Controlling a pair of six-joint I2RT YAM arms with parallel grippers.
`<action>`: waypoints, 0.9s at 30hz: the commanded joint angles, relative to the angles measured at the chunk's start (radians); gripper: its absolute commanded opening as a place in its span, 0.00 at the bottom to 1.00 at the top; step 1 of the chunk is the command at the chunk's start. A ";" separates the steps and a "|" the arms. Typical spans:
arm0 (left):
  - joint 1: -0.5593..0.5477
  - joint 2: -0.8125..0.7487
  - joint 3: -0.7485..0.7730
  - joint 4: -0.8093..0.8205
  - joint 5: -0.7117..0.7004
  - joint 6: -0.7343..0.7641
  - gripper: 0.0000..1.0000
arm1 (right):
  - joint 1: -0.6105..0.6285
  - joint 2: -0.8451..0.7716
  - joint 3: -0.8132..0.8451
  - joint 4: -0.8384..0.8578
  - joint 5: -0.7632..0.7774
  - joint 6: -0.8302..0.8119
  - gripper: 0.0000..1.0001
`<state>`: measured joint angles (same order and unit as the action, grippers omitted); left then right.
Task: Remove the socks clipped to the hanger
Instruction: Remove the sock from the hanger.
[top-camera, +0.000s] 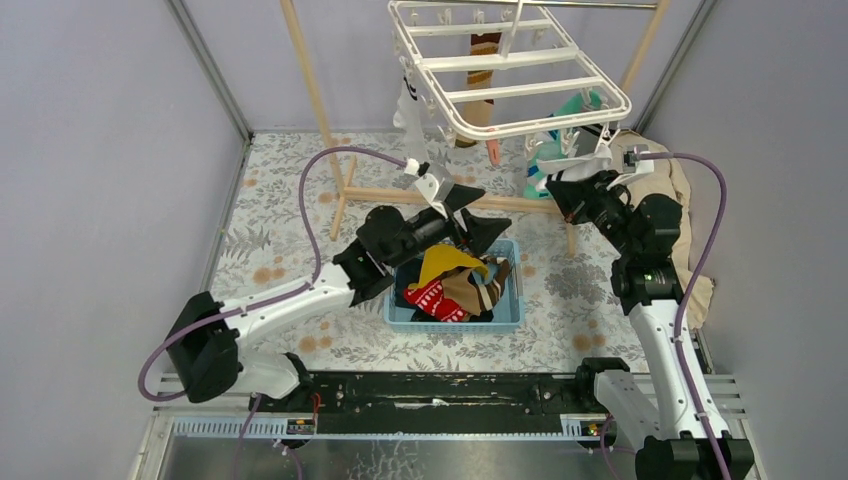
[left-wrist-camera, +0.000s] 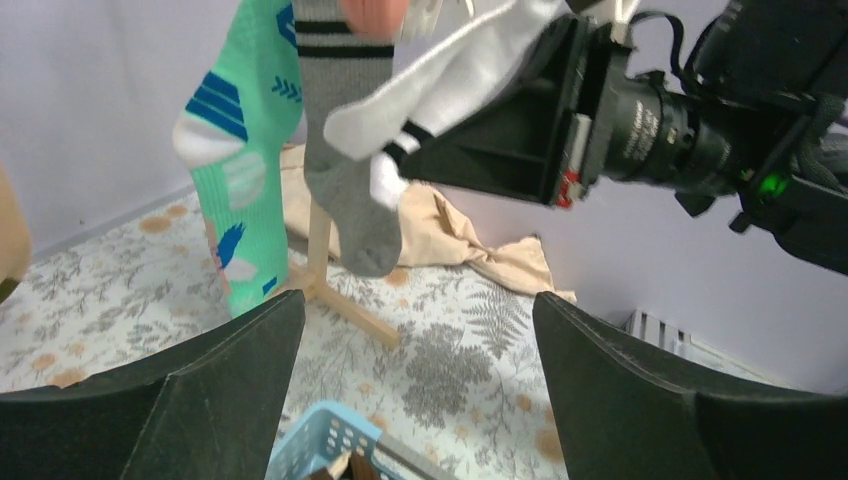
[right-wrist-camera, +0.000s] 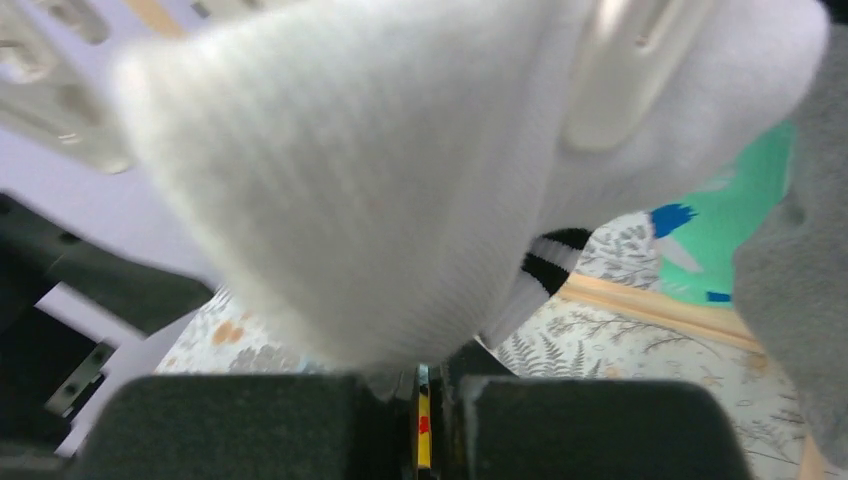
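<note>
- the right tool (right-wrist-camera: 420, 388) is clenched on the cuff end of a white sock (right-wrist-camera: 400, 180). the fabric runs up and away from its closed tips, and the black stripes sit just beside them.
- just above this tool, a pale clip (right-wrist-camera: 635, 70) bites the same sock, so it hangs from the near right corner of the hanger (top-camera: 510, 65).
- from the overhead view, the right tool (top-camera: 553, 185) sits directly under that corner of the white frame.
- to one side of it hang a teal sock (left-wrist-camera: 235, 170) and a grey sock (left-wrist-camera: 345, 150), close together, and the grey one touches the white sock.
- the left tool (left-wrist-camera: 418, 300) is released, its fingers spread wide and holding nothing.
- right below the left tool stands a blue basket (top-camera: 507, 312) with a pile of socks (top-camera: 450, 285) in red, yellow, brown and black.
- beyond the left tool, a brown-striped sock (top-camera: 483, 80) hangs under the frame's middle.
- the beige cloth (left-wrist-camera: 440, 235) lies on the floral worktop (top-camera: 280, 200), beyond the right tool and by a leg of the wooden rack (top-camera: 320, 110).
</note>
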<state>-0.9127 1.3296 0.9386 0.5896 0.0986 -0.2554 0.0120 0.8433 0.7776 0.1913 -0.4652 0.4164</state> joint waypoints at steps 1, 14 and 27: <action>0.032 0.068 0.098 0.140 0.046 0.004 0.93 | -0.001 -0.018 0.084 -0.073 -0.174 0.031 0.00; 0.186 0.232 0.192 0.312 0.279 -0.178 0.98 | -0.001 0.037 0.064 0.002 -0.413 0.207 0.00; 0.200 0.291 0.179 0.401 0.407 -0.277 0.98 | -0.001 0.085 0.074 0.084 -0.538 0.310 0.00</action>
<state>-0.7181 1.6028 1.1034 0.8955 0.4522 -0.4988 0.0120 0.9268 0.8112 0.1780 -0.9169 0.6701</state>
